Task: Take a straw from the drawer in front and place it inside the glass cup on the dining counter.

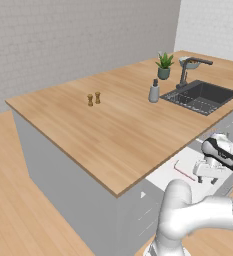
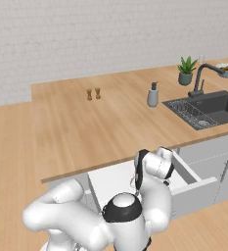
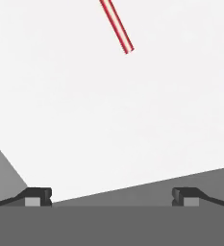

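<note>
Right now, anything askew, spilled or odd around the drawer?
Nothing stands out. The drawer is pulled open, the straw lies flat on its white floor, and the open tool hangs above, apart from it. No spill or damage.

No text, label, brand, number or sign can be read on anything in these views.

Grey-white brick walls are seen behind; light wood floor below. Grey cabinets are lit evenly.
</note>
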You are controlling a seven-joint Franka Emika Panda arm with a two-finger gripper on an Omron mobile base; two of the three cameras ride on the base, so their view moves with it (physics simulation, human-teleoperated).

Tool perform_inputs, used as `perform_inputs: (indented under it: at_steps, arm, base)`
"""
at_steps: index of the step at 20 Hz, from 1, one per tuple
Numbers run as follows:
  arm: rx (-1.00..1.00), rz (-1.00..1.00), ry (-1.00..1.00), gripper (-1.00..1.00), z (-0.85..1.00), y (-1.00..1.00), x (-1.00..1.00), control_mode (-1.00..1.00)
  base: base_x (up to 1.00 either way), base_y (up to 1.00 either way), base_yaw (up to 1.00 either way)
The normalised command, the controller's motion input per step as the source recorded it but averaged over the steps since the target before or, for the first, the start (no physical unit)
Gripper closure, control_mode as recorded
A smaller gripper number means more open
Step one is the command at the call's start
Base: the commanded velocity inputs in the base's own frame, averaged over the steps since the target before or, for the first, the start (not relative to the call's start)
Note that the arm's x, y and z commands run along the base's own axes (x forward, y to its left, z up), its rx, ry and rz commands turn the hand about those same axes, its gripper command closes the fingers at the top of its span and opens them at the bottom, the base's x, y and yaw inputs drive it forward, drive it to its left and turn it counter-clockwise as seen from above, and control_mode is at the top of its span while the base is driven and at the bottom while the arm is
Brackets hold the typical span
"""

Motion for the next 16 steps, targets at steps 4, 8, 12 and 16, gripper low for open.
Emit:
perform_inputs:
  at_steps: [4,8,12,16]
  arm:
    - [0.00,0.01,0.00,-1.00,0.06,-0.10,-0.87,-1.00]
    - [0.00,0.02,0.03,-1.00,0.21,-0.23,-0.76,-1.00]
    - [0.00,0.04,0.04,-1.00,0.18,-0.37,-0.68,-1.00]
    - [0.00,0.02,0.06,-1.00,0.24,-0.40,-0.39,-1.00]
  base:
    - [0.00,0.00,0.00]
    - [0.00,0.00,0.00]
    - [0.00,0.00,0.00]
    - [0.00,0.00,0.00]
